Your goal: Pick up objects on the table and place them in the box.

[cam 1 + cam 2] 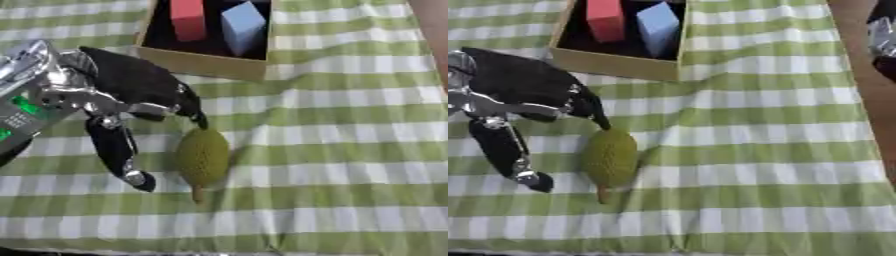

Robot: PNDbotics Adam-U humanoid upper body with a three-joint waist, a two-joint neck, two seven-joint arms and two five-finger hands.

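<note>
- While I am bringing the left hand in from the left, it is hanging spread over the checked cloth, holding nothing, with the thumb pointing down toward me and the fingers reaching toward the top of the fruit.
- Lying lengthwise on the cloth is that fruit, a yellow-green bumpy thing with a short stem at its near end; it is sitting below the box and apart from it.
- One fingertip is looking very close to the fruit's far end; I cannot tell whether it is touching yet.
- Inside the box a red block and a pale blue block are already standing, so I am judging the fruit to be the piece in hand now.
- To do this well, I am planning to slide the hand a little to the right, so that the fruit is sitting between thumb and fingers before I start closing.
- Because the fruit is narrowing at both ends, I am aiming for its thick middle; a pinch near a tip could, I think, squirt it away or roll it sideways.
- Lowering slowly also seems wise, since the cloth may bunch under the thumb.
- At the upper right of the right eye view something dark is showing, part of the right hand; the rest of it I am not seeing.
</note>
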